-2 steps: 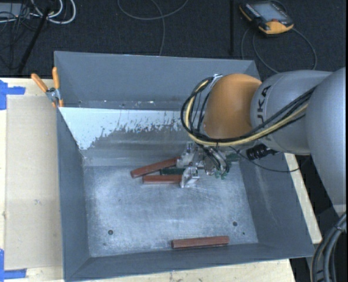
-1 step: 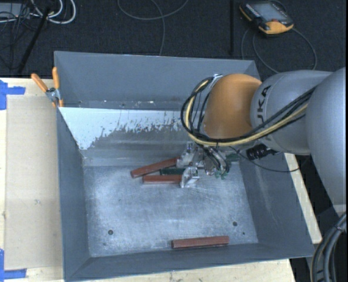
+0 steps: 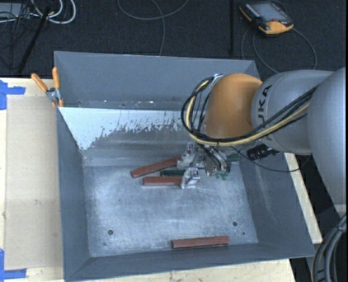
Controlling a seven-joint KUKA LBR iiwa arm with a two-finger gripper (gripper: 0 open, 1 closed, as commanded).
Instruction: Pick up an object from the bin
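Observation:
My gripper (image 3: 191,175) is low in the middle of the bin, under the arm's orange cover. Its fingertips sit at the right ends of two brown flat sticks. The upper brown stick (image 3: 154,168) lies slanted, and the lower brown stick (image 3: 160,181) lies nearly level just below it. A small dark green piece (image 3: 175,173) lies between them, right against the fingertips. The fingers stand apart, but the cover and cables hide whether anything is pinched between them.
A third brown stick (image 3: 200,242) lies flat along the bin's near wall, right of the middle. The arm and its cables cover the bin's right part.

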